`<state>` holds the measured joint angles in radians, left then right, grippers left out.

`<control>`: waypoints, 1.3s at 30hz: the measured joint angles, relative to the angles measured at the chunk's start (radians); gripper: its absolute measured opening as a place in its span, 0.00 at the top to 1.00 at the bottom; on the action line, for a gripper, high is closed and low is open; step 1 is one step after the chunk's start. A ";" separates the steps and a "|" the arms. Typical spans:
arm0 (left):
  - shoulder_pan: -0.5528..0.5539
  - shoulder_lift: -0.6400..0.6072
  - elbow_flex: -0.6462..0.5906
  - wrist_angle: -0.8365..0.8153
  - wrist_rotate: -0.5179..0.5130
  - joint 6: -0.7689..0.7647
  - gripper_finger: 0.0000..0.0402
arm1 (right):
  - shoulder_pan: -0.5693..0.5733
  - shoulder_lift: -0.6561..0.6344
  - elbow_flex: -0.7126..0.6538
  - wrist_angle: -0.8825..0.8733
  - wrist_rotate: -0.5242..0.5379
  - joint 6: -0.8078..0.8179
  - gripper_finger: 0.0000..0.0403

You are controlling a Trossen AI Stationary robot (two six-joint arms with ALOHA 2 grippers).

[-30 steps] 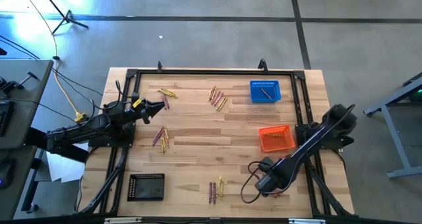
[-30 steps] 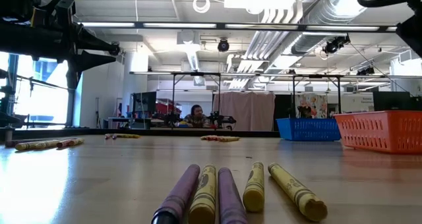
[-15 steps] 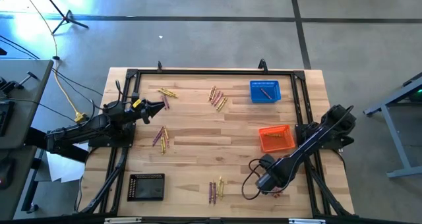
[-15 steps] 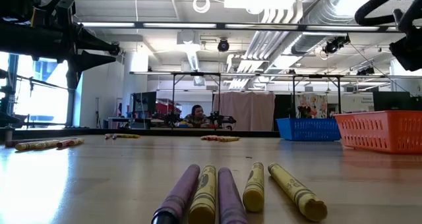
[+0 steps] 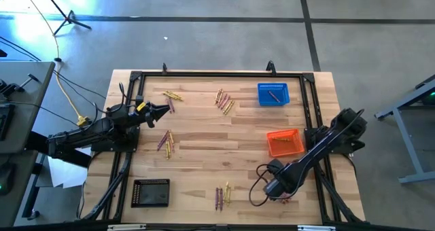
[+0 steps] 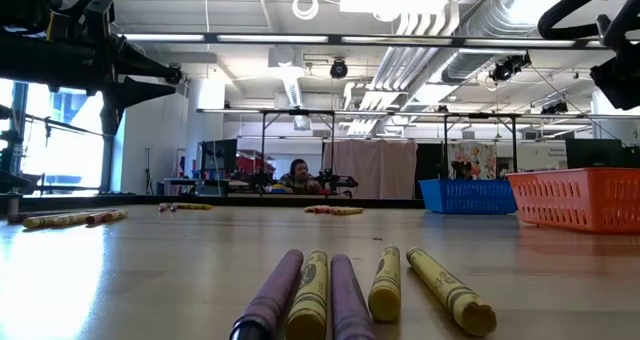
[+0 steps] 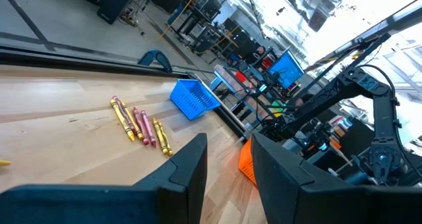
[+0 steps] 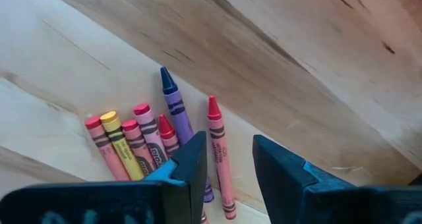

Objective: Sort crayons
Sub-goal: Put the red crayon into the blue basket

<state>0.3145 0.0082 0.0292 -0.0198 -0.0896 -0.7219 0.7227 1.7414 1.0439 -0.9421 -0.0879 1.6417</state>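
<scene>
Right gripper (image 5: 273, 188) is hanging low over the near right part of the table (image 5: 204, 139), fingers (image 8: 188, 168) standing apart with a narrow gap and nothing between them. Directly below it a cluster of crayons (image 8: 155, 141) is lying on the wood: paper-wrapped sticks with pointed tips, side by side, one purple, one yellow, the others red to pink; the fingers are not touching them as far as the right wrist view shows. Left gripper (image 5: 160, 111) is waiting over the far left part of the table, its fingers (image 7: 188, 168) also parted and holding nothing. Other crayons are lying in loose bunches: a yellow and purple group (image 5: 172, 96) just beyond the left gripper, a bunch (image 5: 166, 142) on the near side of it, a yellow and red bunch (image 5: 224, 100) at the far centre, and a purple and yellow row (image 6: 340, 290) at the near centre edge, close to the low camera, showing printed paper wrappers and blunt ends. A blue basket (image 5: 272, 94) is sitting at the far right with what looks like one crayon inside; an orange basket (image 5: 284, 143) is sitting nearer on the right with yellowish crayons in it; a black basket (image 5: 151, 193) is sitting at the near left. In the low view a person (image 6: 298, 172) is showing in the room behind the table.
</scene>
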 joint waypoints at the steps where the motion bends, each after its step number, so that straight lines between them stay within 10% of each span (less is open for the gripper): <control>1: 0.000 0.000 0.000 0.000 0.000 0.000 0.74 | 0.000 0.006 0.000 0.005 0.000 0.000 0.73; 39: 0.000 0.000 0.000 0.000 0.000 0.000 0.74 | -0.056 -0.056 -0.127 0.093 -0.022 -0.133 0.98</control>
<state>0.3145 0.0078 0.0292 -0.0196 -0.0895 -0.7219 0.6672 1.6850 0.9169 -0.8491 -0.1098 1.5087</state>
